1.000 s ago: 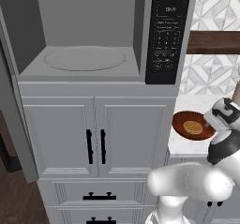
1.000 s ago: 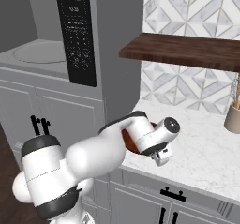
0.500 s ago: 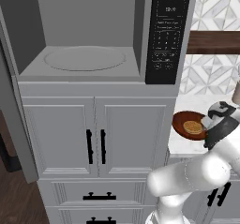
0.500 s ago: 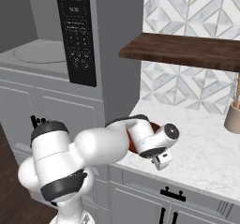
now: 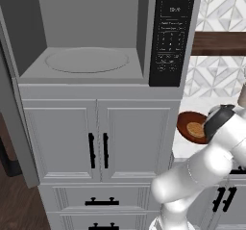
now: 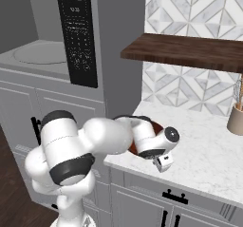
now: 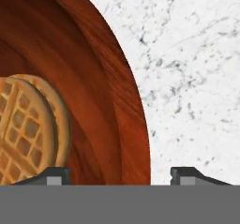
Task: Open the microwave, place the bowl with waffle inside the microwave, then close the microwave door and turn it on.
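The microwave point(image 5: 91, 36) stands open, its grey cavity and round turntable point(image 5: 86, 60) bare. The microwave door point(image 5: 19, 137) is swung out to the left. On the marble counter to the right sits the reddish-brown bowl point(image 5: 188, 122) with the golden waffle point(image 5: 196, 129) in it. In the hand view my gripper point(image 7: 122, 175) is open and straddles the rim of the bowl point(image 7: 117, 106). One fingertip point(image 7: 56, 174) is inside near the waffle point(image 7: 28, 124), the other point(image 7: 187, 174) outside over the counter. The arm hides most of the bowl point(image 6: 155, 125) in the right base view.
The black keypad panel point(image 5: 170, 36) runs down the microwave's right side. Grey cabinet doors with black handles point(image 5: 98, 149) sit below it. A dark wooden shelf point(image 6: 190, 50) hangs over the counter point(image 6: 209, 145), and a tan utensil jar point(image 6: 236, 119) stands at the far right.
The arm has folded in and brought the hand down closer over the bowl's right rim. The bowl and waffle have shifted slightly.
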### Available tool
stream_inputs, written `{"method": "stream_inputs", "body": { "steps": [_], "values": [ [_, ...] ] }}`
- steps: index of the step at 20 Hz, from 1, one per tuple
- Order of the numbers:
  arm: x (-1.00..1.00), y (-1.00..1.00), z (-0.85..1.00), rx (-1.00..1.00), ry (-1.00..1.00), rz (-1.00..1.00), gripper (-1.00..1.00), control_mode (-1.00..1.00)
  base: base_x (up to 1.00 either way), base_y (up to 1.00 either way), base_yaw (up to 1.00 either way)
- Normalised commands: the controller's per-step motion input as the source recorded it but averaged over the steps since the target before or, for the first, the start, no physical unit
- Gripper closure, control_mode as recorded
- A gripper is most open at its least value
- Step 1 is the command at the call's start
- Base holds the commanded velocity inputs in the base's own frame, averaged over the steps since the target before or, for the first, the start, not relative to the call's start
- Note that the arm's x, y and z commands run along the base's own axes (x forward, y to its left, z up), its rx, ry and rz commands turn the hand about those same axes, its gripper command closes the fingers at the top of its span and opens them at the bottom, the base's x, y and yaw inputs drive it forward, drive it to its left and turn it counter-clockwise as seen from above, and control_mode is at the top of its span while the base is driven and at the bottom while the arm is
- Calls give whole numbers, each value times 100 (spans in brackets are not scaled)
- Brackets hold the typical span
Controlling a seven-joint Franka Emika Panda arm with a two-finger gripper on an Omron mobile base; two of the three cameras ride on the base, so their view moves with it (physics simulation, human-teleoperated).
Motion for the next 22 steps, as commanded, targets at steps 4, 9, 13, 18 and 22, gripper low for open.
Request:
{"method": "stream_inputs", "body": {
  "steps": [4,9,13,18,22],
  "values": [
    [9,1,-15,0,0,0,100,-100,0,0,0],
    [0,0,-9,0,0,0,100,-100,0,0,0],
    [0,0,-1,0,-4,0,100,-100,0,0,0],
    [-16,0,0,6,-14,0,100,-100,0,0,0],
    [-26,0,4,10,-21,0,100,-100,0,0,0]
  ]
}}
